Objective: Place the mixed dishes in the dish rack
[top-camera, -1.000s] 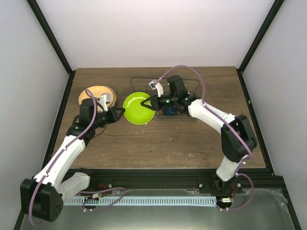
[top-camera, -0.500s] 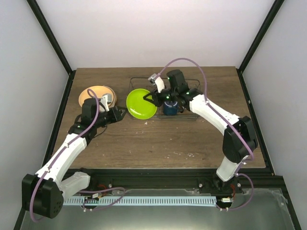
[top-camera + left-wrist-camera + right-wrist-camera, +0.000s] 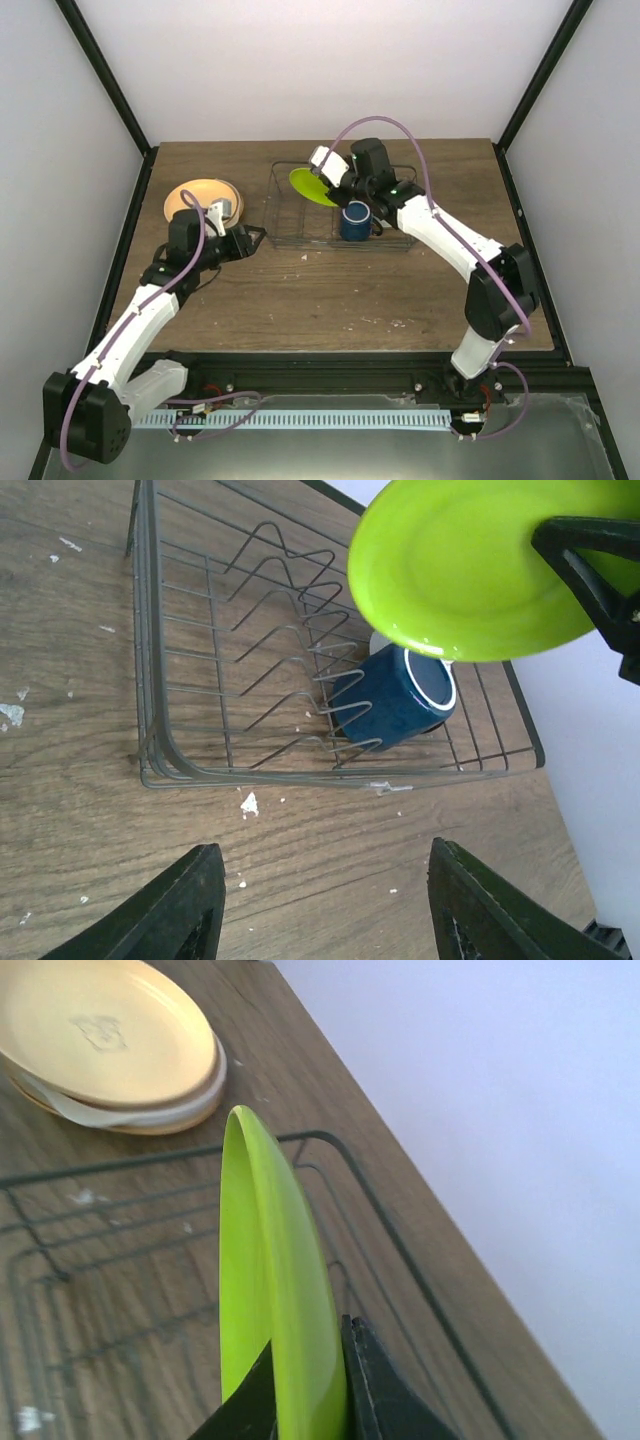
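- The right gripper (image 3: 333, 191) is seen clamped on the rim of the lime-green plate (image 3: 312, 186); in the right wrist view the plate's lower edge is pinched btwn both fingers.
- The plate is held on edge, nearly upright, over the left half of the dish rack (image 3: 147, 710). It is above the wire dividers & not yet seated, prob. so it can be lowered into a slot rather than laid flat.
- The small dark blue mug (image 3: 353, 222) is already inside the rack, resting tilted among the dividers just right of the plate.
- The left gripper (image 3: 322, 905) is held well above the wooden table (image 3: 330, 290), just outside the rack's near-left corner. Its jaws are apart w/ nothing btwn them, prob. so the plate's path is left free.
- Further left, well apart from the rack, a peach-orange plate (image 3: 195, 198) tops a stack not yet loaded; a white plate lies under it.
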